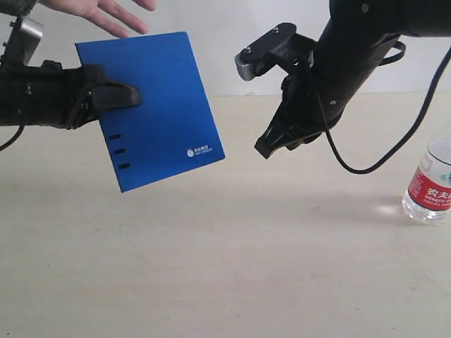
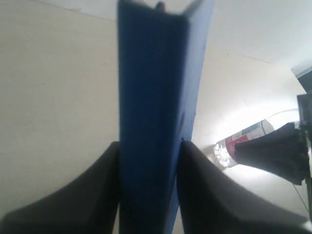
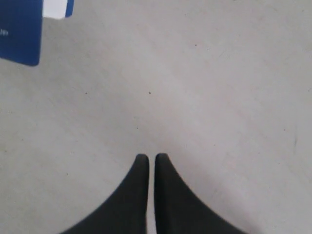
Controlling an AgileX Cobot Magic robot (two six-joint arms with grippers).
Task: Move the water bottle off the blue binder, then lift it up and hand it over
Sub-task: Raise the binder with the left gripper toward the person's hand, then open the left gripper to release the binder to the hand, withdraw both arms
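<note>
You have a pale beige tabletop (image 1: 225,282) under everything. Above it, clear of the surface, hangs the flat, bright-blue rectangular binder (image 1: 158,105), tilted so one corner points down. It carries a small white logo (image 1: 199,150) near that low end and a short row of small slots (image 1: 120,151) along the edge on your left arm's side.

Your black left gripper (image 1: 130,95) is clamped on that slotted edge, one finger on each face of the binder.

Your black right gripper (image 1: 264,150) hangs in the air near the binder's far edge, pointing down at bare table. Its two fingers are pressed together with nothing between them.

The clear plastic water bottle (image 1: 430,186) stands upright on the table at the right edge of the exterior view, well apart from the binder. It has a red-and-white label. Its top is cut off by the frame, and you cannot tell how full it is.

An open bare hand (image 1: 106,14) reaches in just above the binder's upper corner.
</note>
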